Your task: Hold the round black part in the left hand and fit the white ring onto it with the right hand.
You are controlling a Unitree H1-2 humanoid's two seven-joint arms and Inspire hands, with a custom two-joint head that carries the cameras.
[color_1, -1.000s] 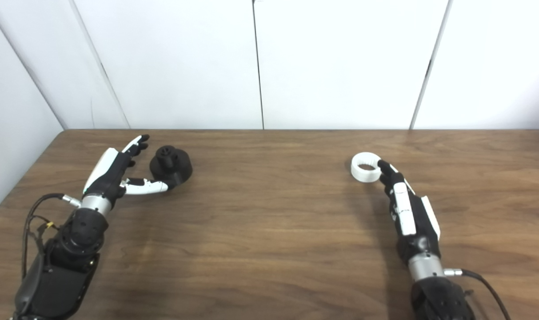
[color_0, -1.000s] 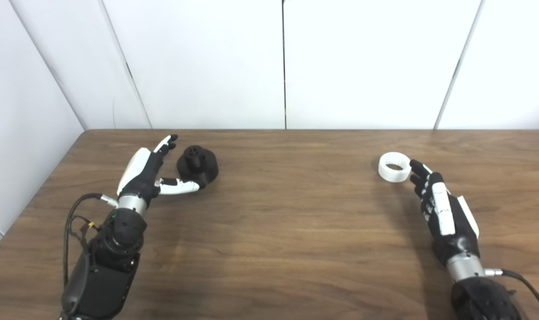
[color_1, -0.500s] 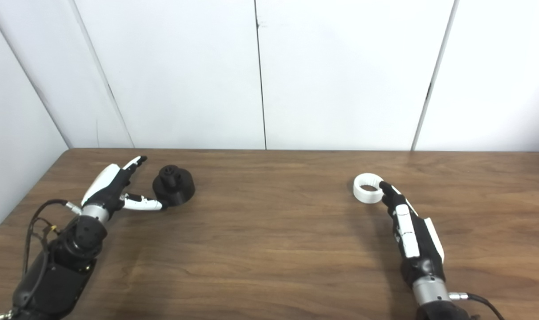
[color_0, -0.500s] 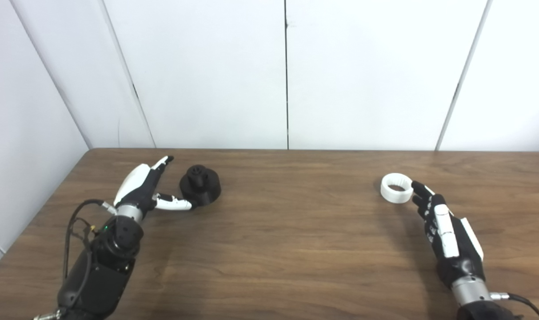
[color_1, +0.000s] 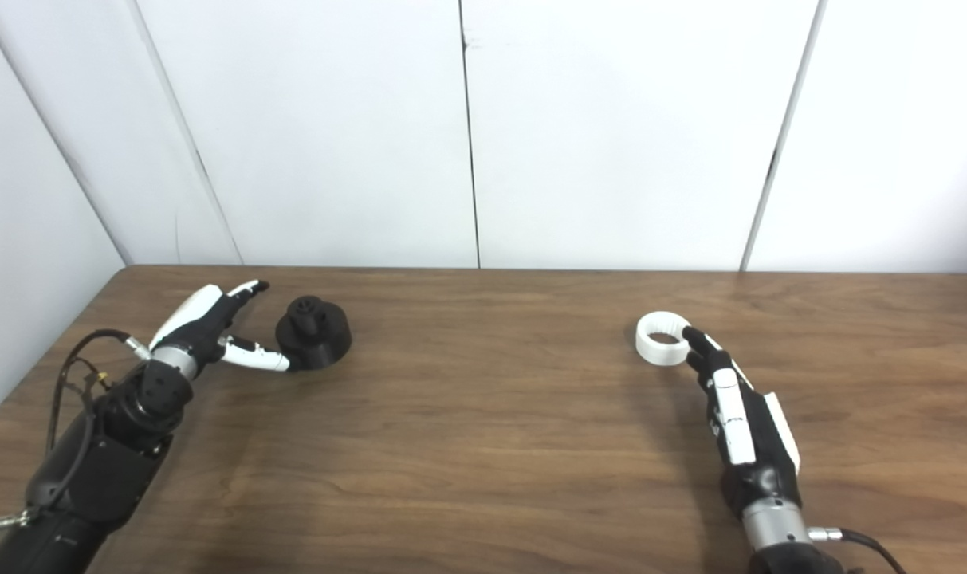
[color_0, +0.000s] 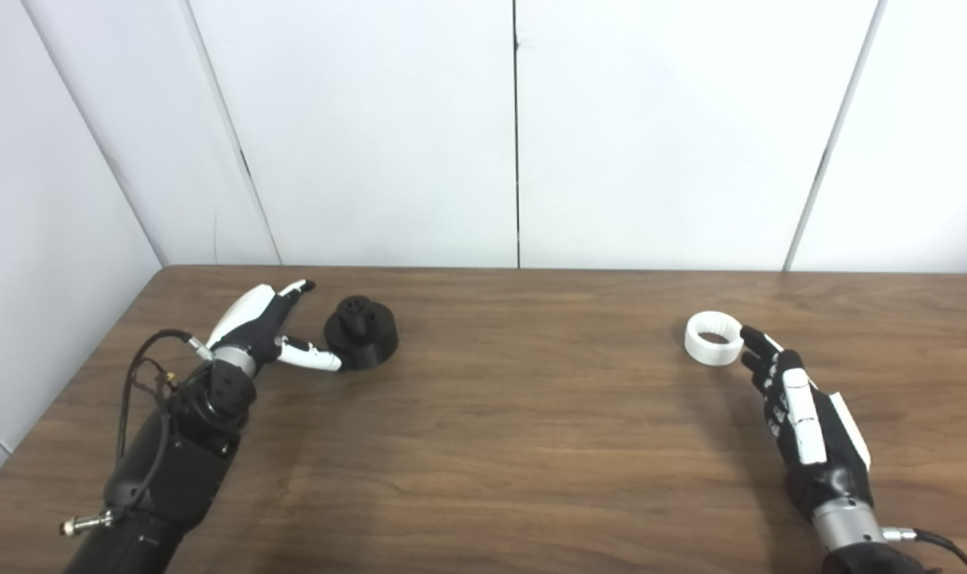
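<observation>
A brown wooden table (color_0: pixel 515 446) fills the lower half of the frame, with white wall panels (color_0: pixel 371 127) behind it. The round black plastic part (color_0: pixel 362 343) sits on the table at centre left, the black-and-white left hand (color_0: pixel 264 339) just left of it. The white plastic ring (color_0: pixel 712 338) lies at centre right, well apart, with the black-and-white right hand (color_0: pixel 802 422) just below and right of it
</observation>
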